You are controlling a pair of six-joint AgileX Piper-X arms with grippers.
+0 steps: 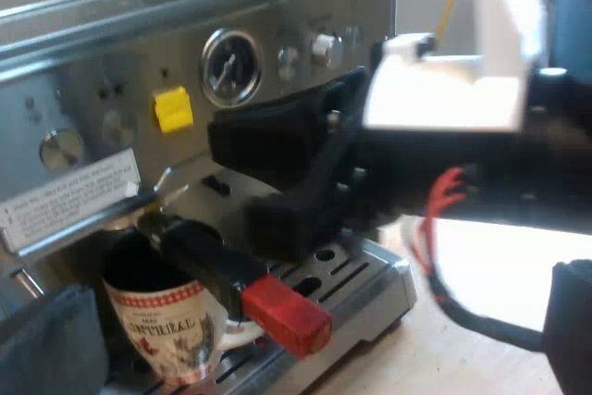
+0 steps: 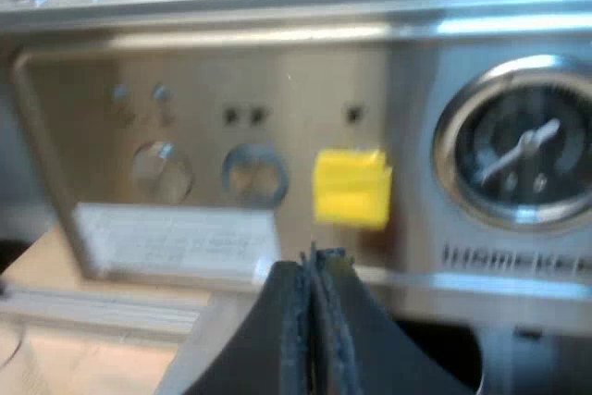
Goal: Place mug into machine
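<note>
Mug [image 1: 171, 330]: white with red print, upright on the drip tray [image 1: 370, 293] of the espresso machine [image 1: 111, 34], at its front under the brew head. The inside looks dark and I can't tell if it holds anything. The holder [image 1: 199, 252] is locked in just above it. Its dark handle slants out over the mug's rim, with the red end [image 1: 285, 316] hanging past the mug's handle.

Left gripper [image 1: 324, 282]: fingers spread wide with nothing held. One finger [image 1: 46, 344] is just beside the mug wall, and I can't tell whether it touches. The other finger is well apart, off past the tray's edge. The mug stands in the span between them, hard by the near finger.

Right gripper [image 2: 314, 270]: its two black fingers are pressed flat together with nothing between them. It points at the machine's front panel, tips just below the yellow tag [image 2: 351, 187]. Also on the panel are a paper label [image 2: 176, 242], two round dials [image 2: 252, 173] and the pressure gauge [image 2: 527, 159].

In the left wrist view the right gripper sits at the machine's front, near the gauge and over the tray, close above the holder's handle. It is apart from the mug, with the holder between.
</note>
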